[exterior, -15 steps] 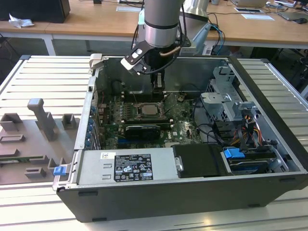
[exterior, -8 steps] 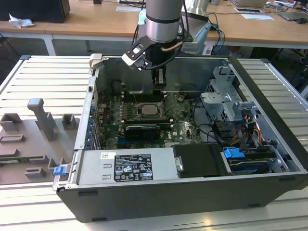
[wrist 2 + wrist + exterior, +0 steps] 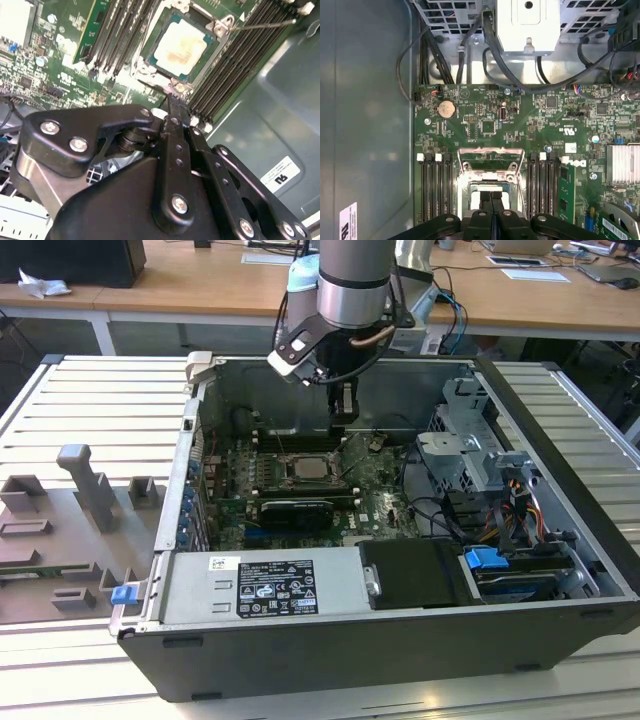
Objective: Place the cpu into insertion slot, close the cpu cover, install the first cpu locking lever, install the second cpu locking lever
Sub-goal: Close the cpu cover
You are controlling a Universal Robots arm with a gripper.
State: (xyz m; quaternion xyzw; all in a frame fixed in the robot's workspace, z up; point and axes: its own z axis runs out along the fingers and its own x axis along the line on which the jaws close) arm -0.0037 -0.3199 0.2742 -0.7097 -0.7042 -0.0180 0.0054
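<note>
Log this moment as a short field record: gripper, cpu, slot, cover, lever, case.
gripper: shut, nothing between its fingers, tips close over the cpu
cpu: lying in the insertion slot, silver top up
cpu cover: appears raised, not down over the cpu
locking lever: thin metal rod crossing above the memory slots
computer case: open, arm reaching in from above
</note>
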